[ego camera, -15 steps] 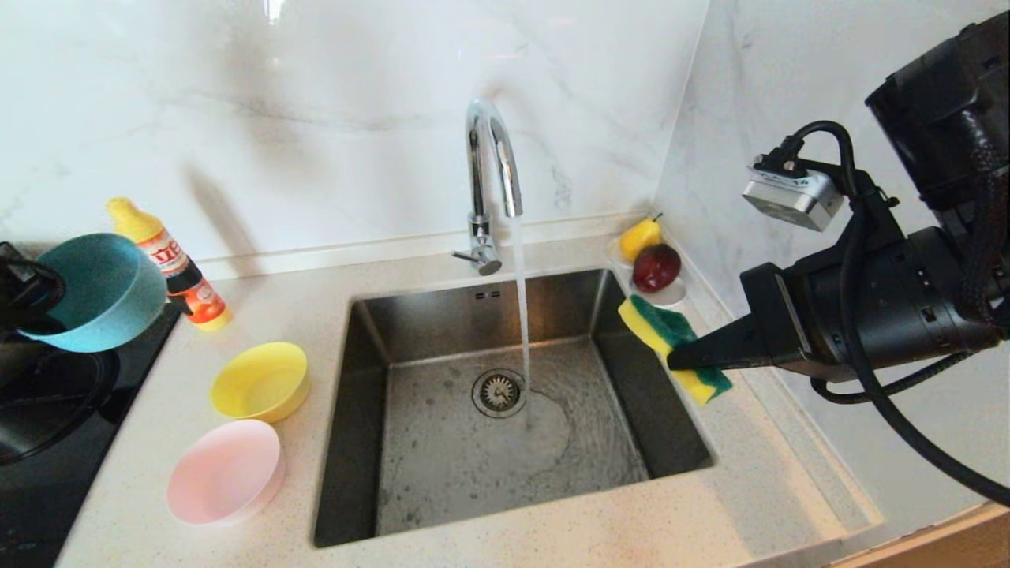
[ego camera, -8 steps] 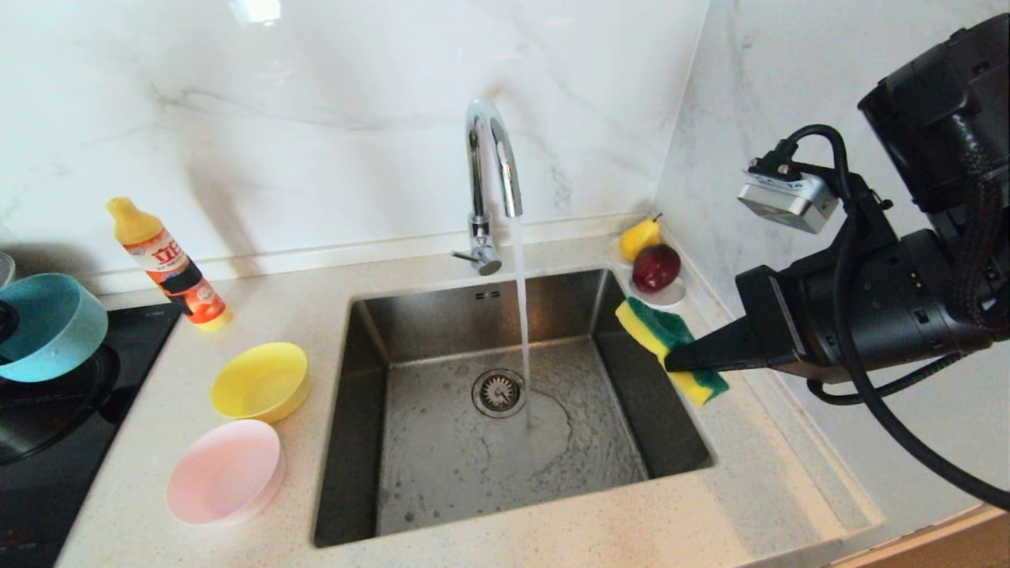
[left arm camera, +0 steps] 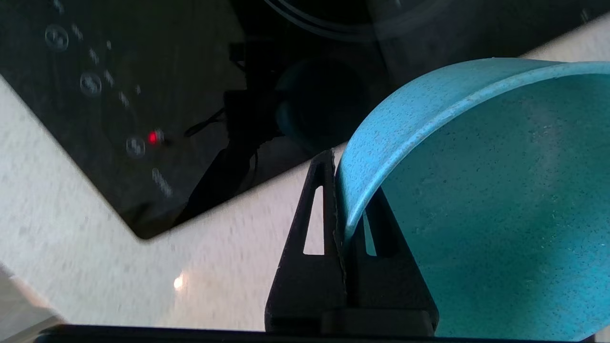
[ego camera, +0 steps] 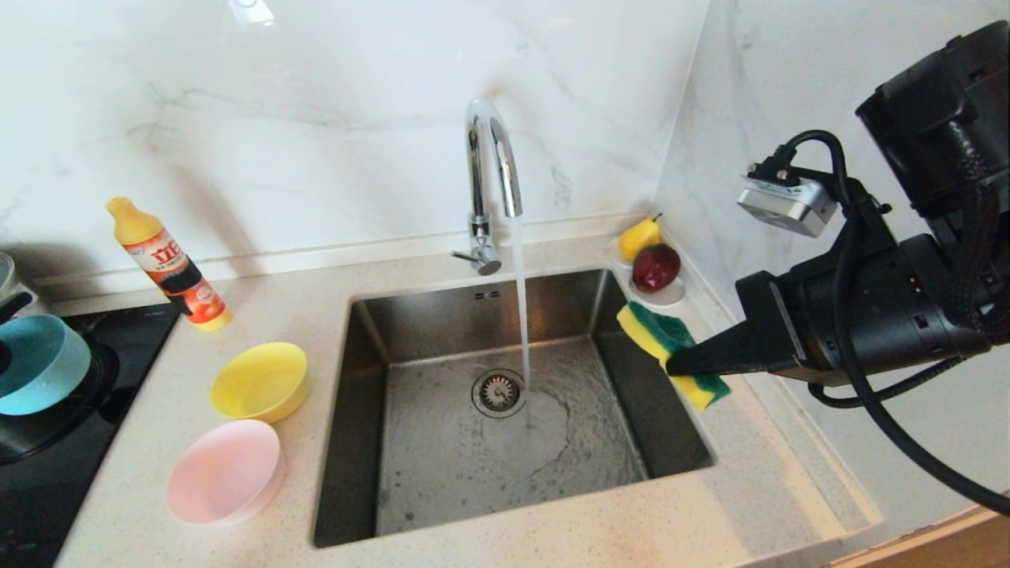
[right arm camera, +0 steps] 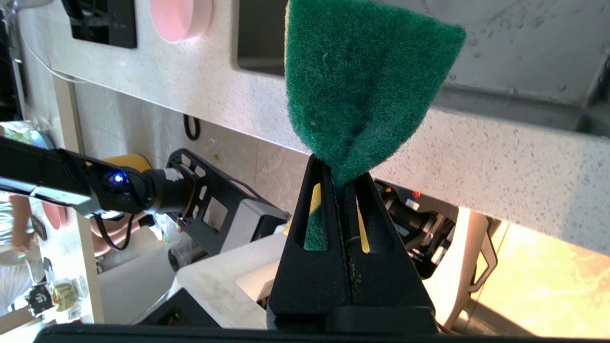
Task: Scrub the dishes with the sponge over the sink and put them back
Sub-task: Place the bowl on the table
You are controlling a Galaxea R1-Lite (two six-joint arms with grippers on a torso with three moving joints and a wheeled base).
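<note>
Teal bowl (ego camera: 35,363) sits at the far left edge of my head view, over the black cooktop (ego camera: 47,473), tipped on its side. My left hand (left arm camera: 339,190) is pinching its rim: in the left wrist view 1 finger is outside the wall, 1 inside, pressed tight on the thin edge. Only the hand's tip shows in the head view.

Right hand (ego camera: 677,364) hangs at the right rim of the sink (ego camera: 505,442), fingers squeezed hard onto the sponge (ego camera: 669,353). Green scouring face up, yellow foam below, sponge creased where the fingers bite. It is up off the desk (ego camera: 260,300), over the sink's right edge.

2 more bowls rest on the desk left of the sink: yellow bowl (ego camera: 259,382) farther back, pink bowl (ego camera: 226,472) nearer me, close together, both upright, both apart from the sink edge.

Faucet (ego camera: 491,181) is running; a thin stream falls just right of the drain (ego camera: 499,392) and water spreads across the basin floor.

Orange bottle (ego camera: 169,267) with yellow cap stands tilted-looking by the back wall, left of the sink. Small white saucer (ego camera: 667,296) in the back right corner holds a red fruit and a yellow one, just behind the sponge.
</note>
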